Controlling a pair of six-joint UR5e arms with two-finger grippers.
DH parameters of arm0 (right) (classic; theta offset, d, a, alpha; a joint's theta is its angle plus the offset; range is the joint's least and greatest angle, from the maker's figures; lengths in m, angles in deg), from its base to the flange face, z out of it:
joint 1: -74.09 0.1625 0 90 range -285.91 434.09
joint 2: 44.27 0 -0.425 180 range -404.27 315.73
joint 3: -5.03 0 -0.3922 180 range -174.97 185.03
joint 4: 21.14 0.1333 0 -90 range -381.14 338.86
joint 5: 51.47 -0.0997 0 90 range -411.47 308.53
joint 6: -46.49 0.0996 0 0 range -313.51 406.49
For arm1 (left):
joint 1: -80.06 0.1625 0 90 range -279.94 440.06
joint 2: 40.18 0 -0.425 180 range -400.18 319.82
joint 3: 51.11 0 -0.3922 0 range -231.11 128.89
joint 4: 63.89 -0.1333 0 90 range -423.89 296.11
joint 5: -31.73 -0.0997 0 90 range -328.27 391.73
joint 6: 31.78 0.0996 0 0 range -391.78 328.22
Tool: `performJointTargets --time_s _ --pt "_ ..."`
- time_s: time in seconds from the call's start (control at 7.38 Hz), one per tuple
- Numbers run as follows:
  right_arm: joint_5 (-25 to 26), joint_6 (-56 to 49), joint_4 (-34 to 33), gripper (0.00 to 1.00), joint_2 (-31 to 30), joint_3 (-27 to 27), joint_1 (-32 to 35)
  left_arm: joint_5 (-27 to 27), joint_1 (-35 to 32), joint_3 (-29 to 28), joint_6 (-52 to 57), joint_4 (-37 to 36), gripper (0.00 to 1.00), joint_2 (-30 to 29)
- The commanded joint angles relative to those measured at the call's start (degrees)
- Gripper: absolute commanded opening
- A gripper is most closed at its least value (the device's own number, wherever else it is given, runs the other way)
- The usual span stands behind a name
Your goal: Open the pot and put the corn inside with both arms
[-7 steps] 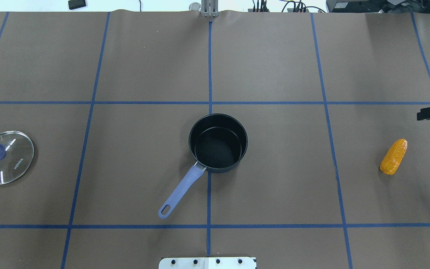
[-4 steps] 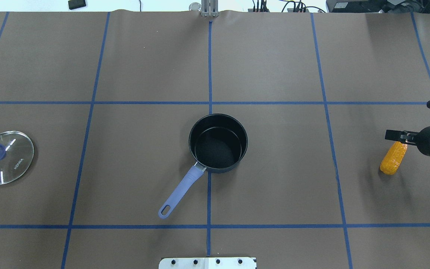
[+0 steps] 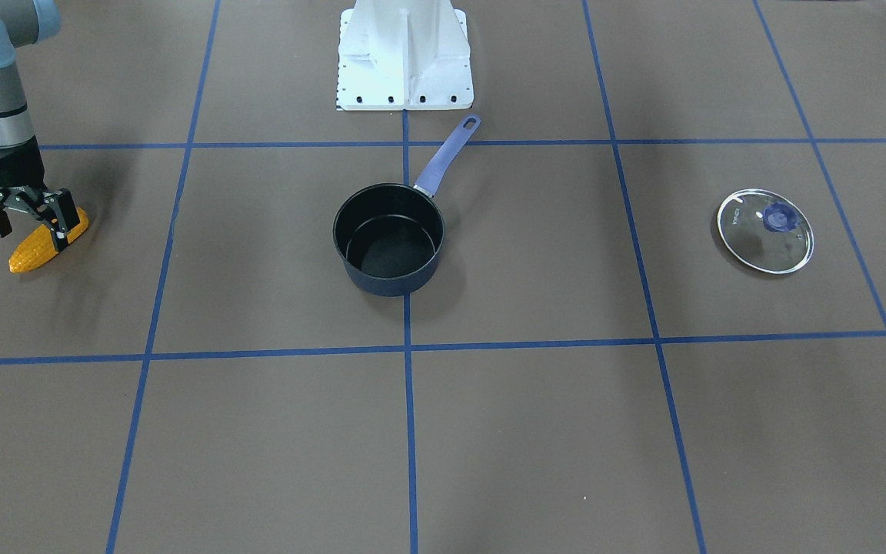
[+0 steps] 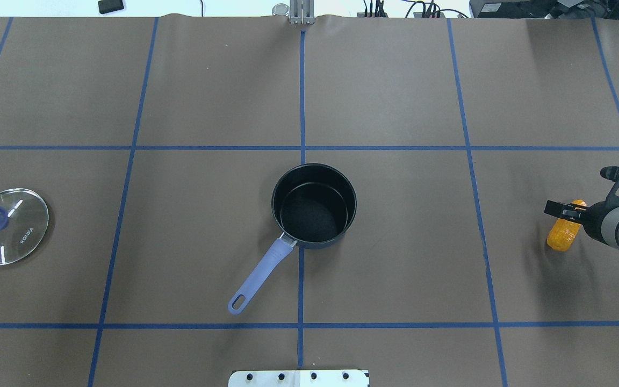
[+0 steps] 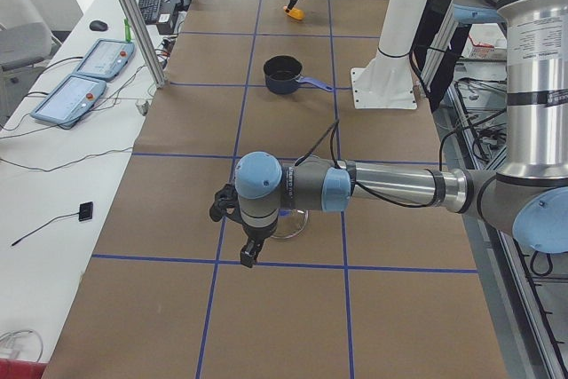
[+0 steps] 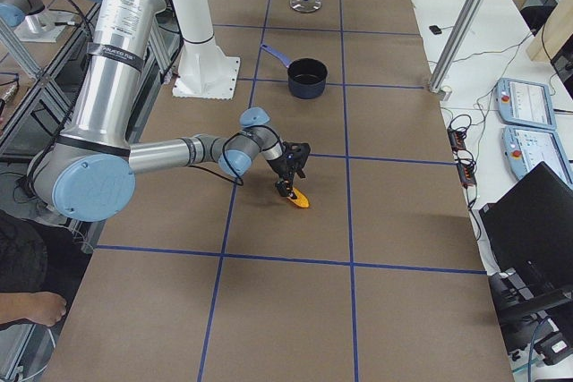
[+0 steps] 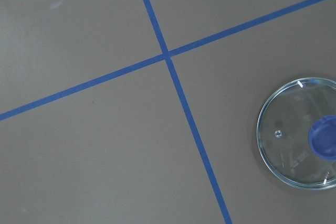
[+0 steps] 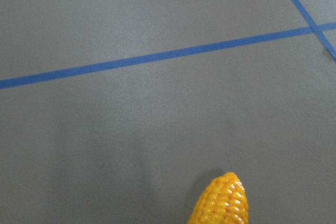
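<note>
The orange-yellow corn (image 4: 559,236) lies on the brown table at the far right; it also shows in the front view (image 3: 30,251) and the right wrist view (image 8: 220,203). My right gripper (image 3: 31,221) is open and hangs just over the corn's thicker end, its fingers on either side of it; in the overhead view it (image 4: 577,191) covers part of the cob. The dark pot (image 4: 315,244) with a purple handle (image 4: 261,274) stands open and empty at the centre. Its glass lid (image 4: 8,226) lies flat at the far left. My left gripper (image 5: 232,232) hovers by the lid; it is open.
The white robot base plate (image 4: 299,378) sits at the near table edge behind the pot's handle. Blue tape lines (image 4: 301,107) divide the brown table cover into squares. A metal post (image 4: 300,13) stands at the far edge.
My right arm came in from the right edge and moved down and toward the robot, so its open gripper now stands over the corn. Pot, lid and corn have not moved.
</note>
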Motion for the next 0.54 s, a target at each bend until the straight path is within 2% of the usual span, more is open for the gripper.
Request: performJointTargets --time_s 0.0,0.14,0.27,0.41 --pt "2.69 0.98 1.45 0.9 -0.2 2.32 -2.01 2.38 0.0 0.04 0.0 0.01 0.98 0.01" --pt "3.65 1.07 1.45 0.82 -0.2 3.1 -2.63 2.39 0.0 0.04 0.0 0.01 0.98 0.01" --pt "3.84 2.03 1.45 0.52 -0.12 3.2 -2.98 2.39 0.0 0.04 0.0 0.01 0.98 0.1" --pt "3.75 1.95 1.36 0.11 0.15 3.2 -3.16 2.39 0.0 0.04 0.0 0.01 0.98 0.1"
